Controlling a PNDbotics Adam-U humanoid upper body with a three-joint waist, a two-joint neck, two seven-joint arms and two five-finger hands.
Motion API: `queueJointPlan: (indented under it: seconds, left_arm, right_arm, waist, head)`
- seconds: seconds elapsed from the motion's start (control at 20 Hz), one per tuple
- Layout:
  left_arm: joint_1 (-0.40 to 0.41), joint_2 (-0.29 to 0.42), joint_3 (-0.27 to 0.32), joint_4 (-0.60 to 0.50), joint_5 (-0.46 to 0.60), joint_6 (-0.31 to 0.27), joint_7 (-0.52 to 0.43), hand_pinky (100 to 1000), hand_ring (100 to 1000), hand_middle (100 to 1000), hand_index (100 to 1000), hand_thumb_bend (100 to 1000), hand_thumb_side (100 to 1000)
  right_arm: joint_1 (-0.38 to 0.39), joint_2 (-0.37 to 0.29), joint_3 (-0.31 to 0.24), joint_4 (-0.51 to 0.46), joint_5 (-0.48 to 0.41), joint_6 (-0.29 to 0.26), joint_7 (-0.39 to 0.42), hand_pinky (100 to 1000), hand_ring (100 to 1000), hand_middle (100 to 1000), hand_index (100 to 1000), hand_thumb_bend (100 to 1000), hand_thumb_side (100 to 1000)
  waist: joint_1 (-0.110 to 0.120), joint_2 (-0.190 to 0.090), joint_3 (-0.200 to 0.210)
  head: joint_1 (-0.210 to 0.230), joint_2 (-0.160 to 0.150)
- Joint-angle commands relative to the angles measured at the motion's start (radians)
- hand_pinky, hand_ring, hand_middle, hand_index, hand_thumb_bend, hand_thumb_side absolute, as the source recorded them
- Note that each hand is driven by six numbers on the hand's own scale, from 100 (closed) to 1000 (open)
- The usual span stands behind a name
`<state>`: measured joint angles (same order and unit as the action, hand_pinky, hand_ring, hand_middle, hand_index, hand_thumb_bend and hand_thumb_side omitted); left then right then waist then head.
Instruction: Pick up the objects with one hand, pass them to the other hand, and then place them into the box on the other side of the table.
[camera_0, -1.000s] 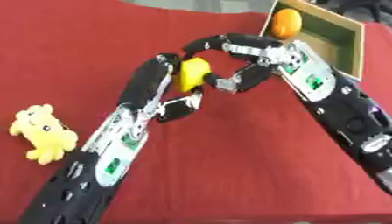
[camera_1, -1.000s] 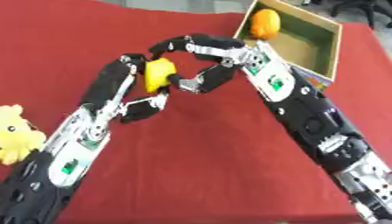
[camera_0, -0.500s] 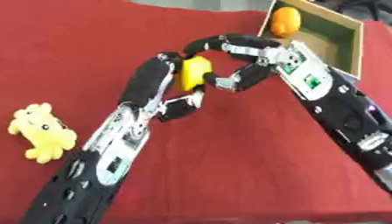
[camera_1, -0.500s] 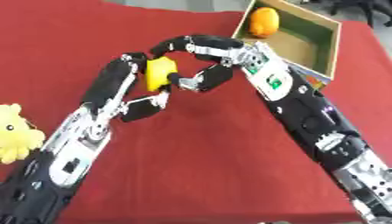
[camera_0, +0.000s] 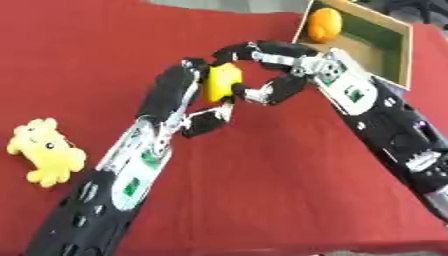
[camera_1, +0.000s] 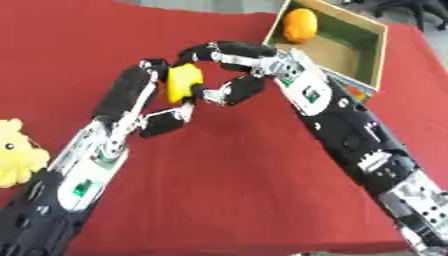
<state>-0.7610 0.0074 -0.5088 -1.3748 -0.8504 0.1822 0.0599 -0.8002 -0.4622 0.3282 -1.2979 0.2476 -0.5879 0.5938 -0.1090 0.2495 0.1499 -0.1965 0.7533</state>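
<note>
**Handover in mid-air: yellow block between both hands**

The bench (camera_0: 105, 60), covered in red cloth, carries everything, and both arms meet above its middle so that the pass happens clear of the surface. Beyond the right hand, at the far right corner, stands the box (camera_0: 398, 55), open at the top with a tan floor, and an orange object (camera_0: 325, 24) already lies in it; that is where this side's things are meant to end up, which is why the exchange is set up close to it.

The left hand (camera_0: 188, 100) comes up from the near left, its fingers bent round the yellow block (camera_0: 221, 82) from the left side and below, holding it upright and offered toward the partner. The right hand (camera_1: 236, 70) arches over from the box side, fingers curled over the top of the block and thumb hooked in beneath it, so both hands are at the block at once. I judge the transfer under way: the receiving hand still open around the block, the giving one not yet let go.

Well off to the near left of the left arm, a yellow plush toy (camera_0: 42, 156) lies on the cloth, apart from both hands, likely the next thing to carry over
</note>
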Motion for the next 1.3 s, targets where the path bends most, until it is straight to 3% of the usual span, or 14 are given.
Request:
queueJointPlan:
  seconds: [0.05,0.55,0.95,1.3]
  left_arm:
    - [-0.029,-0.018,-0.002,-0.034,0.005,-0.005,0.008,612,617,548,609,100,394]
    - [-0.034,-0.018,-0.012,-0.059,0.01,-0.01,-0.002,609,616,548,611,100,391]
    - [-0.043,-0.021,-0.014,-0.076,0.008,-0.011,-0.008,607,616,548,618,100,390]
    - [-0.046,-0.026,-0.015,-0.07,0.011,-0.005,-0.004,605,615,549,627,100,391]
  right_arm:
    - [-0.011,-0.013,0.0,0.003,0.015,-0.319,0.313,939,1000,687,849,100,638]
    - [-0.008,-0.013,-0.003,0.013,0.009,-0.312,0.313,911,1000,601,740,100,578]
    - [-0.007,-0.011,0.004,0.023,0.006,-0.309,0.313,879,1000,513,638,100,460]
    - [-0.007,-0.012,0.007,0.008,-0.04,-0.261,0.313,844,1000,439,559,100,409]
  waist:
    - [0.004,-0.013,-0.002]
    - [0.001,-0.013,-0.001]
    - [0.001,-0.013,-0.001]
    - [0.0,-0.013,-0.001]
  head:
    - [-0.002,-0.002]
    - [-0.004,-0.004]
    - [-0.007,-0.002]
    - [-0.009,0.002]
